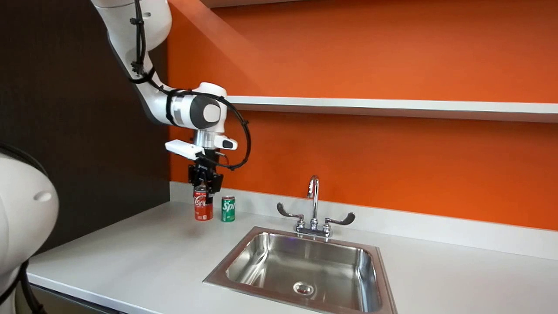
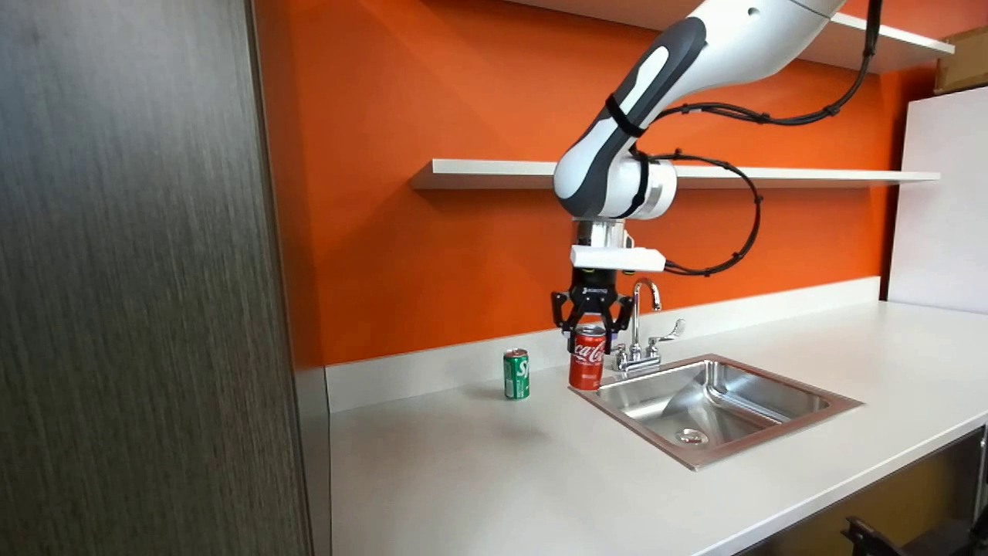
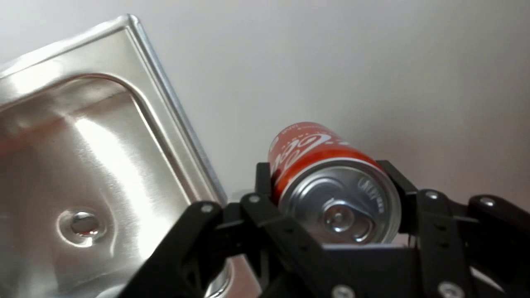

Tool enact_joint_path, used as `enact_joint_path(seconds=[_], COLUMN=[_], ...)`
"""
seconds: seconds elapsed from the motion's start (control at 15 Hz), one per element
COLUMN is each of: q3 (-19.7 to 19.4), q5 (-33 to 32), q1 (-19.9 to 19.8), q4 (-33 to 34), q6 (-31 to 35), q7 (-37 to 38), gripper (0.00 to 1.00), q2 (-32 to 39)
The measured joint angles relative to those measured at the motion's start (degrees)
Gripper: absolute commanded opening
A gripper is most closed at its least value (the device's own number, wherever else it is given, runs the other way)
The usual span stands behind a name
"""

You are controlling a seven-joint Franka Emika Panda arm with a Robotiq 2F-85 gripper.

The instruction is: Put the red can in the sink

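Observation:
My gripper (image 1: 203, 196) points straight down at the back left of the counter, and also shows in an exterior view (image 2: 590, 346). In the wrist view its fingers (image 3: 327, 178) press on both sides of the upright red can (image 3: 306, 145), near its silvery top. The red can also shows in both exterior views (image 1: 203, 212) (image 2: 587, 371). It appears held a little above the counter, beside the sink and not over it. The sink (image 1: 236, 254) is a steel basin with a round drain; its rim also shows in an exterior view (image 2: 779, 427) and at left in the wrist view (image 3: 155, 99).
A green can (image 1: 228, 209) stands near the back wall close to the gripper, also in an exterior view (image 2: 516, 376). A chrome faucet (image 1: 314, 200) with two levers stands behind the basin. A white shelf (image 1: 392, 107) is above. A dark panel (image 2: 154, 270) bounds the counter.

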Motion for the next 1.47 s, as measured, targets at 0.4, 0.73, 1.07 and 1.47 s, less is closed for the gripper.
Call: enact_joint_path(seconds=[0.4, 0.73, 1.07, 1.47], q3=[-6.7, -9.7, -10.0, -10.0], q5=[4.5, 9.0, 11.4, 11.4], q1=[-7.1, -11.5, -13.6, -14.0], q4=[-0.3, 1.0, 3.7, 7.6], q6=[0.0, 0.1, 0.3, 1.6], q7=[-4.9, -8.7, -9.9, -9.9], gripper=[0.38, 0.38, 0.38, 0.38], q2=[1.1, 6.1, 13.2, 21.0])
